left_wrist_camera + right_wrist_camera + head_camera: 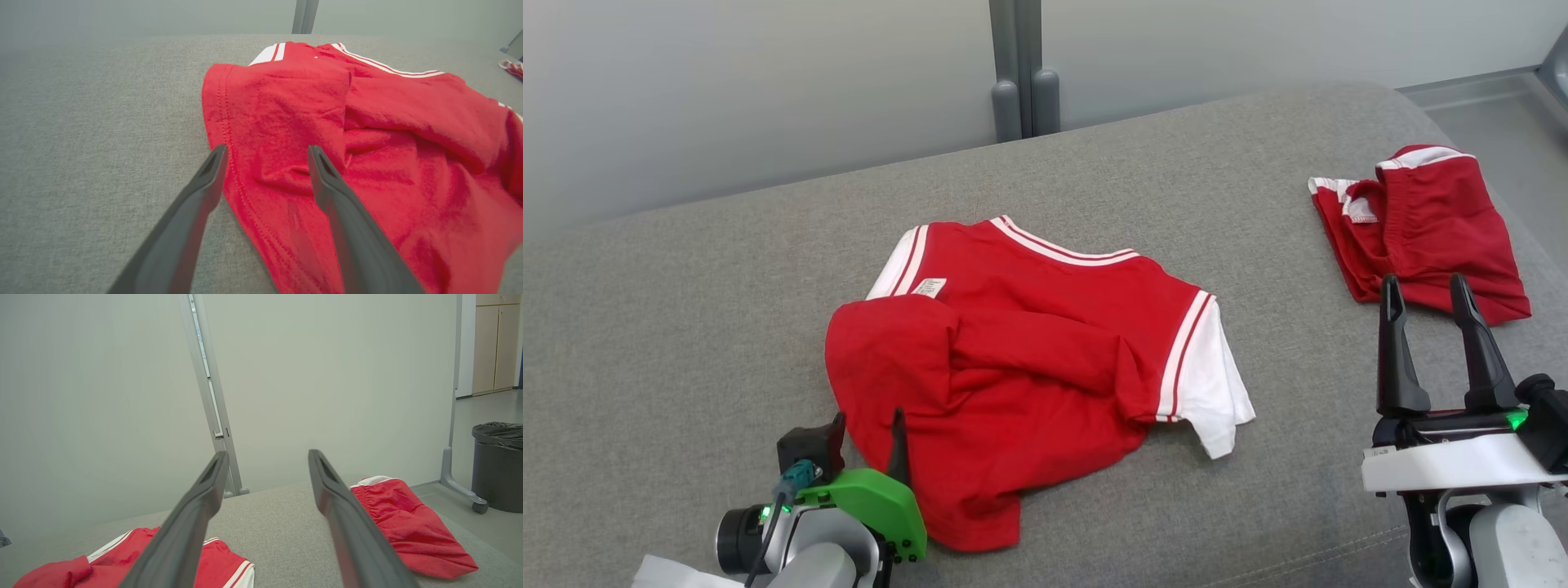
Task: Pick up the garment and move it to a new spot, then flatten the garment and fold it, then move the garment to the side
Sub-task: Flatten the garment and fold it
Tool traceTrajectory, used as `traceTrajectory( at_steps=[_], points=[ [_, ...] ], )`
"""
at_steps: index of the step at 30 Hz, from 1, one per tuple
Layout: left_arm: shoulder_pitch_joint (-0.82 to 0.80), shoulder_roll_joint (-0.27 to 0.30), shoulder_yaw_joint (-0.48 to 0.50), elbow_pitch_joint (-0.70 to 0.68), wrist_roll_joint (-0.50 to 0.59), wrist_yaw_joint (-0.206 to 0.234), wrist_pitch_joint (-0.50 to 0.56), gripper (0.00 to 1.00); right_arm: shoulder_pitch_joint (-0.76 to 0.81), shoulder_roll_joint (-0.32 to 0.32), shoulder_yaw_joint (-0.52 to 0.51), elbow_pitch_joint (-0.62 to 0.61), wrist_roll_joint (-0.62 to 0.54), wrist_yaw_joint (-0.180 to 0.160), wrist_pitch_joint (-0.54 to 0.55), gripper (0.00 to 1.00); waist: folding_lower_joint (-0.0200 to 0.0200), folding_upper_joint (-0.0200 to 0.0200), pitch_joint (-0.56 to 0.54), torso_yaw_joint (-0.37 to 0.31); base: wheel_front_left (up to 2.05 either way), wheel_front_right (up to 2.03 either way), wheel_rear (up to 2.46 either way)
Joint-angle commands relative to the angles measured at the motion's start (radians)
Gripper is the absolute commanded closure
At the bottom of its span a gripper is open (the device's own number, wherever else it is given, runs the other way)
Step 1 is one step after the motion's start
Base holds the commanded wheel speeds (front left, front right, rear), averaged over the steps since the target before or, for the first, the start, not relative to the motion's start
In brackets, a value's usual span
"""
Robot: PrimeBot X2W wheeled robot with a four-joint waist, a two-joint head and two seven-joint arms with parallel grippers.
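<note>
Head view has the red garment [1029, 351] lying crumpled on the grey bench [686, 327], seemingly not yet lifted, flattened or folded, the left tool [869, 414] spread wide astride its near-left hem, gripping nothing, the right tool [1423, 279] likewise spread and empty, well off to the garment's right.

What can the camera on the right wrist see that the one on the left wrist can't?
Right wrist view, not the left: a black bin, a wooden cabinet, the open right claw. Left wrist view, not the right: the open left claw. Both: the red shirt, grey cushion, partition post, red shorts (barely, in the left one).
</note>
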Motion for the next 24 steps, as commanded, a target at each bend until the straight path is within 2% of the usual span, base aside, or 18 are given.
traceTrajectory(
  at_steps=[1, 12, 19, 20, 21, 22, 24],
  points=[
    [0.013, -0.009, 0.021, 0.031, -0.017, -0.018, 0.0, 0.0, 0.012, -0.003, 0.004, 0.002, -0.007, 0.0, -0.003, 0.0, 0.0, 0.0, 0.003, -0.003, 0.0, 0.0, 0.0],
    [-0.053, -0.071, 0.095, 0.222, -0.102, -0.091, 0.0, 0.0, -0.01, -0.002, 0.016, -0.001, -0.014, 0.0, -0.003, 0.0, 0.0, 0.0, 0.036, -0.022, 0.0, 0.0, 0.0],
    [-0.126, -0.108, 0.086, 0.356, -0.114, -0.135, 0.011, 0.0, -0.025, -0.002, 0.02, 0.0, -0.018, 0.0, -0.003, 0.0, 0.0, 0.0, 0.058, -0.041, 0.0, 0.0, 0.0],
    [-0.136, -0.114, 0.08, 0.374, -0.112, -0.142, 0.019, 0.29, -0.025, -0.002, 0.02, 0.0, -0.019, 0.0, -0.003, 0.0, 0.0, 0.0, 0.06, -0.043, 0.0, 0.0, 0.0],
    [-0.145, -0.118, 0.075, 0.389, -0.105, -0.146, 0.021, 0.69, -0.027, -0.002, 0.02, 0.001, -0.02, 0.0, -0.003, 0.0, 0.0, 0.0, 0.061, -0.045, 0.0, 0.0, 0.0],
    [-0.157, -0.122, 0.07, 0.403, -0.099, -0.151, 0.02, 1.0, -0.029, -0.002, 0.02, 0.002, -0.02, 0.0, -0.003, 0.0, 0.0, 0.0, 0.061, -0.047, 0.0, 0.0, 0.0],
    [-0.179, -0.127, 0.06, 0.422, -0.088, -0.153, 0.015, 1.0, -0.031, -0.002, 0.018, 0.003, -0.019, 0.0, -0.003, 0.0, 0.0, 0.0, 0.061, -0.048, 0.0, 0.0, 0.0]
  ],
)
